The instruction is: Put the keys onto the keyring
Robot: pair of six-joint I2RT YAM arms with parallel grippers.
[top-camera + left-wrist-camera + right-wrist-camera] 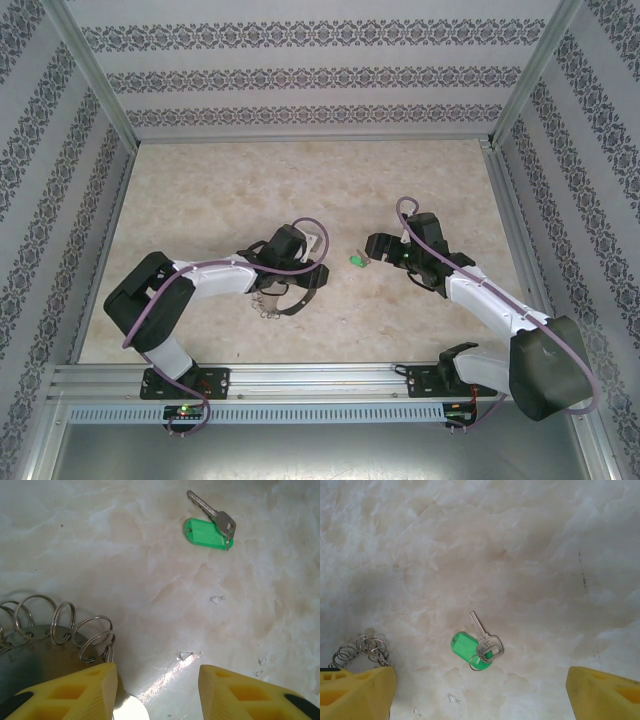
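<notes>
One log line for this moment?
key: loose on table | keyring: beside left gripper | left gripper: open | right gripper: open near key

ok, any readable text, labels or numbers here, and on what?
Grey metal keyring disc with silvery split rings: stamped characters along its rim, too faint and blurred to read.
Green plastic key tag: no text on the face shown.
Silvery key: no legible marking.

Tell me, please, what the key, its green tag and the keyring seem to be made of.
Key: likely metal, silvery, with bright glints.
Green tag: probably plastic, smooth, evenly coloured, slightly glossy.
Keyring: thin metal wire loops, shiny, reflecting light.
</notes>
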